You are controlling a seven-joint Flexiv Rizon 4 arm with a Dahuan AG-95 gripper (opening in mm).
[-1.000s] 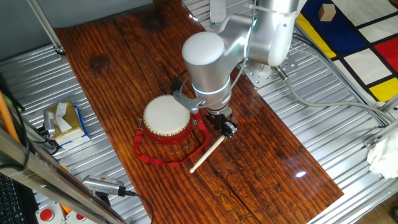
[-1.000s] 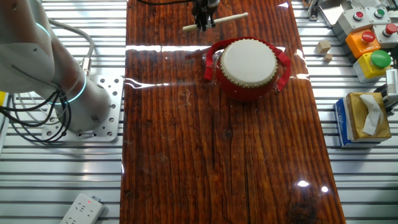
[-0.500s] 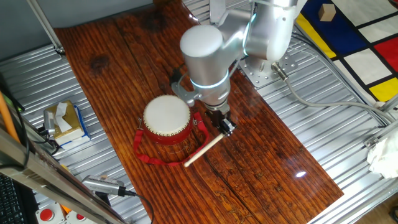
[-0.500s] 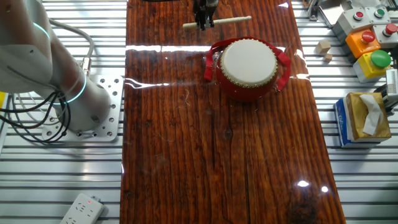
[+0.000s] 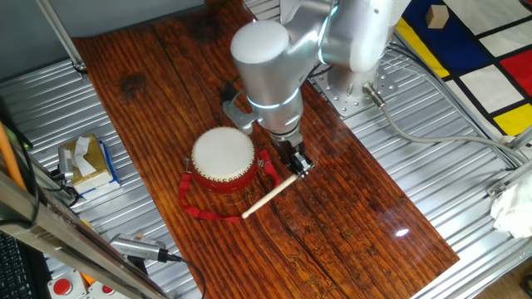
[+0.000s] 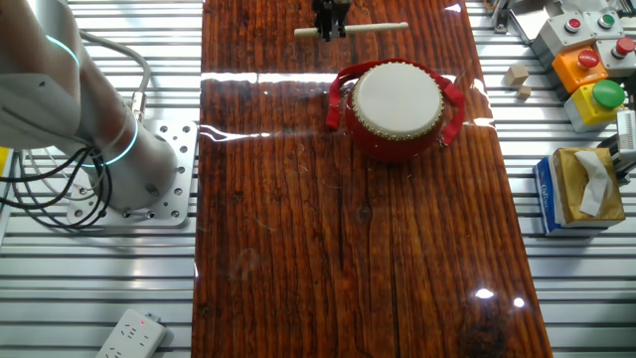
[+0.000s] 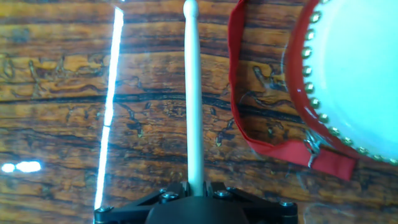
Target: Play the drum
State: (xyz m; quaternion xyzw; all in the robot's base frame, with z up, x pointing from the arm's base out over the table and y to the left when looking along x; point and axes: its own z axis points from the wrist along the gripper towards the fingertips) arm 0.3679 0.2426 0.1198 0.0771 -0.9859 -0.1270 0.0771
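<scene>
The drum (image 5: 222, 159) is small, round and red, with a cream-white skin head, brass studs at the rim and a red strap (image 5: 204, 212). It stands on the dark wooden board. It also shows in the other fixed view (image 6: 397, 107) and at the right edge of the hand view (image 7: 360, 74). My gripper (image 5: 298, 164) is shut on one end of a thin pale wooden stick (image 5: 270, 196), just right of the drum. The stick lies beside the drum, apart from the skin. In the hand view the stick (image 7: 193, 93) runs straight out from the jaws, left of the strap (image 7: 249, 112).
The wooden board (image 6: 298, 229) lies on a ribbed metal table. A tissue box (image 5: 86, 160) sits left of the board. Coloured button boxes (image 6: 586, 70) and small wooden blocks (image 6: 515, 78) lie by the board's edge. The arm's base (image 6: 129, 169) stands beside the board.
The gripper has risen a little with the stick in it. The stick's free end has swung closer to the strap. The drum has not moved.
</scene>
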